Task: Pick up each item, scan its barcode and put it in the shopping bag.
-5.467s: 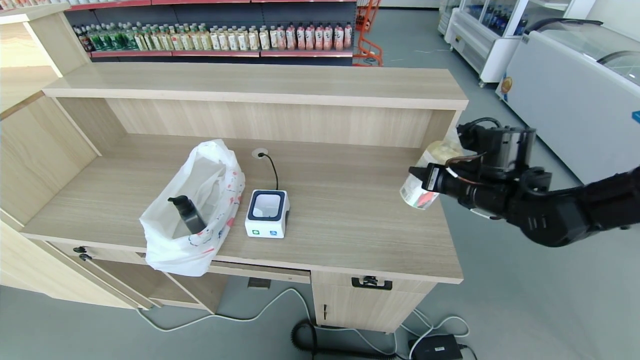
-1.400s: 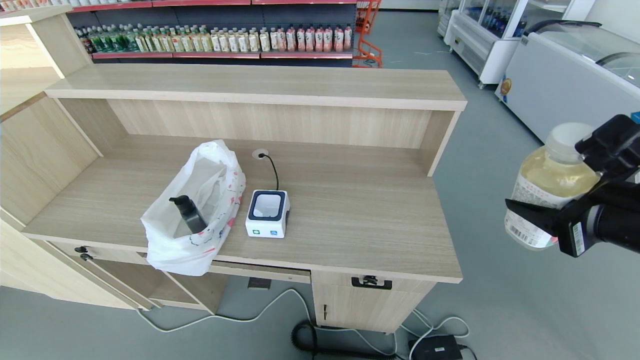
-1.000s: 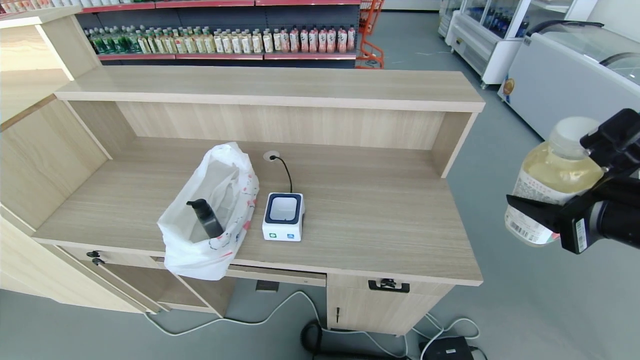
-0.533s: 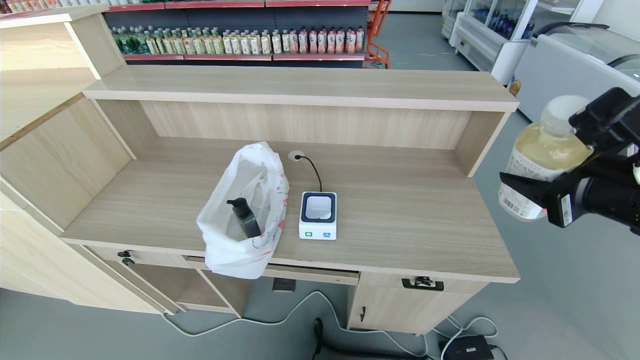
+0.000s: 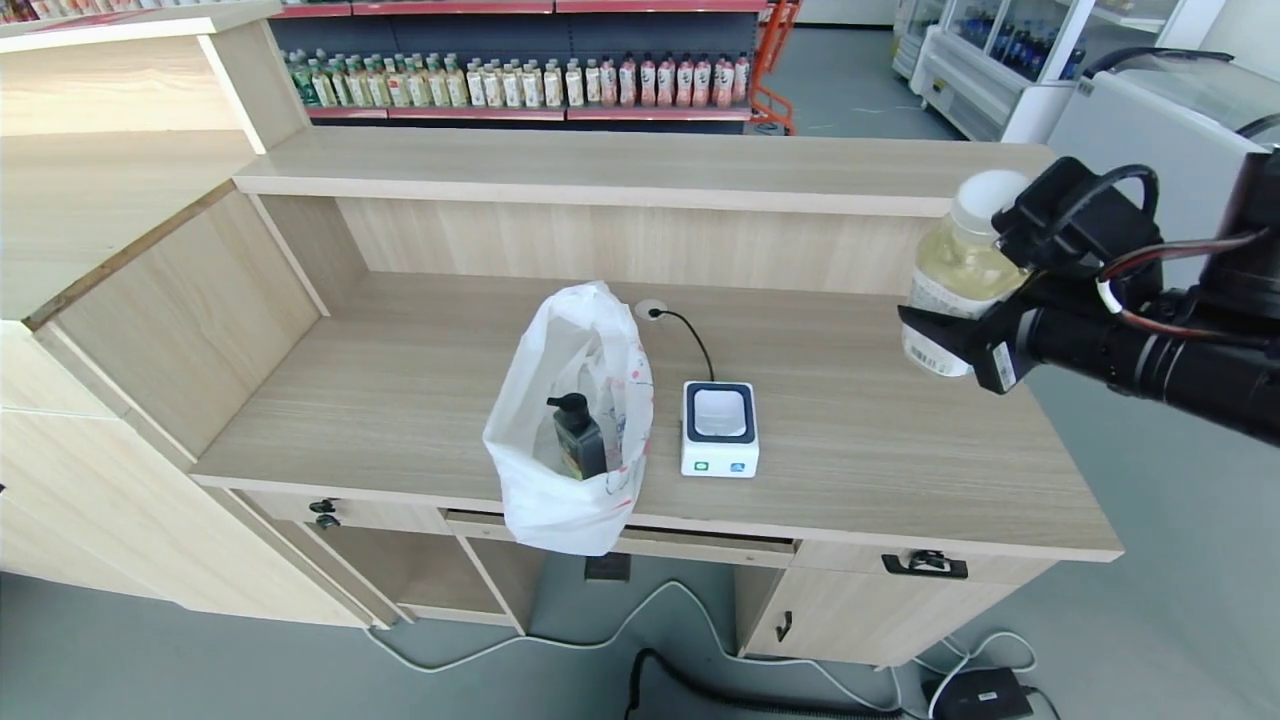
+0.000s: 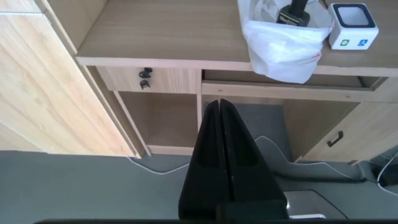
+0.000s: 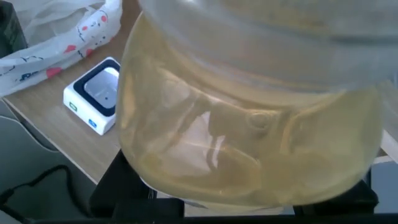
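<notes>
My right gripper (image 5: 985, 325) is shut on a bottle of pale yellow drink (image 5: 955, 275) with a white cap, held upright in the air above the counter's right end, right of the scanner. The same bottle (image 7: 249, 118) looms close in the right wrist view. A white barcode scanner (image 5: 719, 428) with a dark window sits mid-counter, its cable running back to a hole. Just left of it stands the white shopping bag (image 5: 575, 420), open, with a dark pump bottle (image 5: 576, 438) inside. My left gripper (image 6: 219, 112) is shut, held back in front of the counter, out of the head view.
The wooden counter (image 5: 420, 370) has a raised back ledge and a side wall at left. Drawers and a cupboard are below its front edge. Cables and a power brick (image 5: 985, 693) lie on the floor. Shelves of bottles stand behind; freezers (image 5: 1150, 110) at far right.
The head camera has swung, shifting the counter rightward in view. My right gripper with the bottle has come in from beyond the counter's right end to above its right part.
</notes>
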### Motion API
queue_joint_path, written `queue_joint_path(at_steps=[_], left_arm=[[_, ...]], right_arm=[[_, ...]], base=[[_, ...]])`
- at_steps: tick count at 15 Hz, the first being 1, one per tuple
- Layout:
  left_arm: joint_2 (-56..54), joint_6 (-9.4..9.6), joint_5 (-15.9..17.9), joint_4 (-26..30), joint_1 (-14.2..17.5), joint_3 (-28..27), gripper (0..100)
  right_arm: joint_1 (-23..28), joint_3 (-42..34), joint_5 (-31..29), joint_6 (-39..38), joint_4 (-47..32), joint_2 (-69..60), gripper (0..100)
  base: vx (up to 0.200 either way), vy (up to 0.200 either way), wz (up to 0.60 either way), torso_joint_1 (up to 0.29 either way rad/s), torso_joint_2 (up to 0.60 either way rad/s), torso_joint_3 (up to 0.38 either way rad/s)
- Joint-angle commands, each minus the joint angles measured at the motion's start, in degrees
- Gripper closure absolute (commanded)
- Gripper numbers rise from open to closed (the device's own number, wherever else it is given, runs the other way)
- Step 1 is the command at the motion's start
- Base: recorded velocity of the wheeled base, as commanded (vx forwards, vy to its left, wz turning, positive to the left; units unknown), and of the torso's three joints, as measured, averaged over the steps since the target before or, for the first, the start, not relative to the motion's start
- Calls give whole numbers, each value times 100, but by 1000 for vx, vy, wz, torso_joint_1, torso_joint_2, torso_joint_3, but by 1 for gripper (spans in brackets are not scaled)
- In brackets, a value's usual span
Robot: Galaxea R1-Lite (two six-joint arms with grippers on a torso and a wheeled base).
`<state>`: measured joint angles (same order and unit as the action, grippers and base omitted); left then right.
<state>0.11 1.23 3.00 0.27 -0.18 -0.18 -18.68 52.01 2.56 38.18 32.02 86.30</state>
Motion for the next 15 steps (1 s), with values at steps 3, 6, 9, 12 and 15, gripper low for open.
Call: queue_joint_path(at_steps=[3,6,9,12,15], left_arm=[[-2,0,-1,0,1,1,100],[-2,0,-1,0,1,1,100],[-2,0,-1,0,1,1,100],[-2,0,-1,0,1,1,100],[-2,0,-1,0,1,1,100]], right_arm=[[22,-15,342,172,559,660,100],[101,29,702,427,920,1047,100],[330,126,1133,770,1298,1425,100],[505,328,1792,1007,1421,1741,100],[593,407,2223,1060,1456,2005,100]], base=[[0,133,0,2,3,-2],[0,0,0,0,0,0],[0,0,0,0,0,0],[0,0,0,0,0,0],[0,0,0,0,0,0]])
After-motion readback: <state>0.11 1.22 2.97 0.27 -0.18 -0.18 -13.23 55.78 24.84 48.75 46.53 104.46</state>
